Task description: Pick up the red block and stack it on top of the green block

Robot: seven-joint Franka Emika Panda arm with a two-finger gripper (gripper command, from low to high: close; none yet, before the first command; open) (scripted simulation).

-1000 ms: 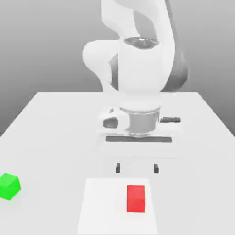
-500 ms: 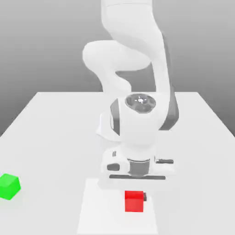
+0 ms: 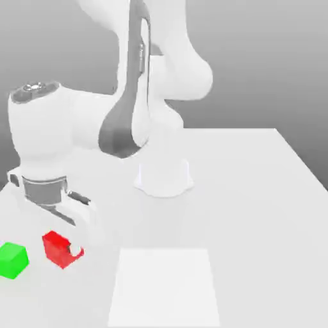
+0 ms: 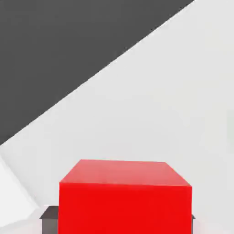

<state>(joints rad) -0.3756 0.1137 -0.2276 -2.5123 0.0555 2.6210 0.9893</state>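
The red block hangs tilted just above the table at the exterior view's left, with my gripper shut on it. Close beside it, further toward the exterior view's left, the green block rests on the table. The two cubes are apart by a small gap. In the hand view the red block sits between my dark fingers, with white table surface beyond it.
A pale square patch is marked on the white table near its front edge. The arm's round base stands at the table's middle. The table's left edge runs close to the green block.
My gripper closed on the red block at the square patch, lifted it and swung it toward the exterior view's left, up beside the green block. The green block has stayed put.
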